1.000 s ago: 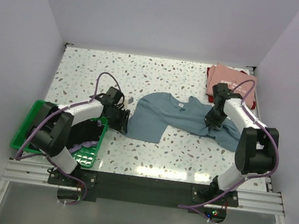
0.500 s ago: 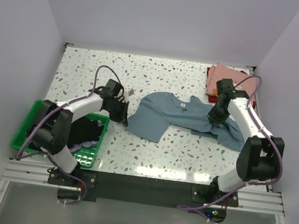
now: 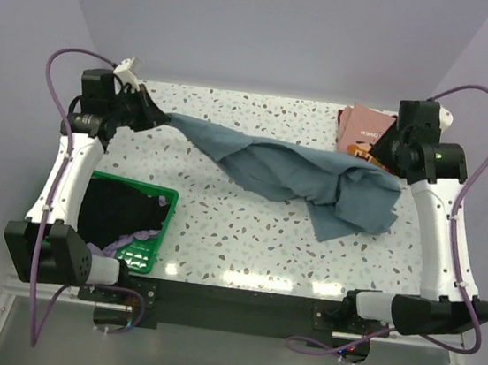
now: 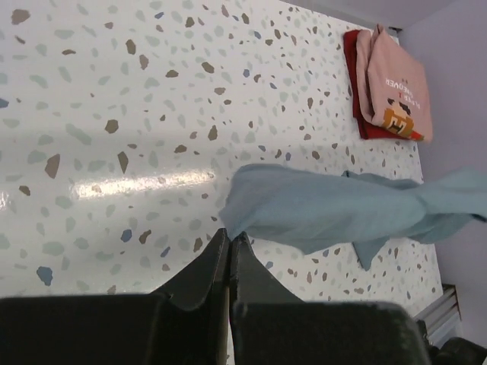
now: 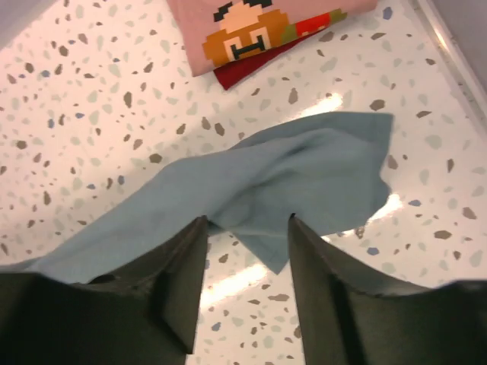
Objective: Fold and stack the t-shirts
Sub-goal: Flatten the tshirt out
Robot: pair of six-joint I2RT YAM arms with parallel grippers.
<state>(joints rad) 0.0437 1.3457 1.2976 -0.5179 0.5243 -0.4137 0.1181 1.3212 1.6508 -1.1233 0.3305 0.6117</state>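
Speckled terrazzo worktop (image 3: 245, 245) enclosed by pale lavender walls (image 3: 272, 26). The landmark is the folded pink t-shirt (image 3: 365, 126), printed with a small pixel-style graphic, which lies on a folded dark red t-shirt (image 5: 255, 70) in a far corner of the worktop.

The grey-blue t-shirt (image 3: 290, 170) hangs as a stretched band. One end is still in the air near the right hand, and the rest runs away from it across the worktop to the left hand (image 3: 156, 116). That hand is lifted above the far corner opposite the pink t-shirt. Its fingers are pressed together on a corner of the grey-blue t-shirt, and in the left wrist view the cloth fans out from their tips.

The right hand (image 3: 385, 149) hovers directly over the near edge of the pink t-shirt. Its fingers stand apart with nothing between them, and in the right wrist view the grey-blue cloth lies below the gap.

A green mesh basket (image 3: 137, 186) sits well apart from the pink t-shirt, at the near corner diagonally across from it. It holds a black t-shirt (image 3: 120, 212) and a lavender t-shirt (image 3: 135, 239).
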